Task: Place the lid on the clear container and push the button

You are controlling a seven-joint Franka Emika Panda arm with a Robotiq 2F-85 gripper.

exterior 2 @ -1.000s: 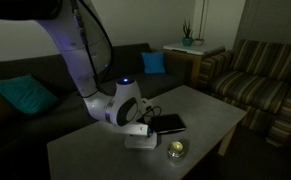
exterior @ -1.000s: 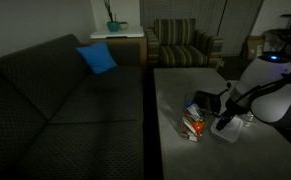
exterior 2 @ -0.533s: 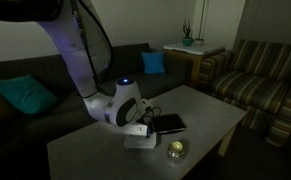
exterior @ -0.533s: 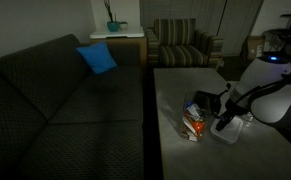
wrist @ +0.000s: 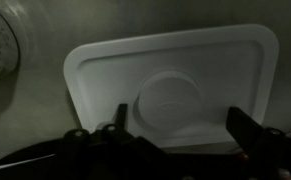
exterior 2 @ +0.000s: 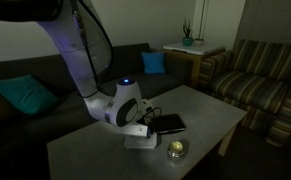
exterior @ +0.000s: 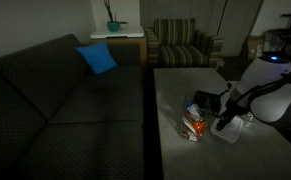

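Note:
The lid point(wrist: 175, 75) is a pale rounded-square piece with a round raised button point(wrist: 175, 100) in its middle. It lies flat on the table and also shows in both exterior views point(exterior: 229, 131) point(exterior 2: 140, 141). My gripper point(wrist: 181, 125) is open, hovering just above the lid with one finger on each side of the button. It shows in both exterior views point(exterior: 225, 122) point(exterior 2: 137, 132). The clear container point(exterior: 194, 121) with red, orange and white contents stands beside the lid, apart from the gripper. The arm hides it in an exterior view.
A small round glass jar point(exterior 2: 176, 149) stands near the table's front edge. A flat black box point(exterior 2: 169, 123) lies behind the lid. A dark sofa point(exterior: 65, 110) with a blue cushion point(exterior: 97, 58) runs along the table point(exterior: 175, 90). A striped armchair point(exterior: 181, 44) stands beyond.

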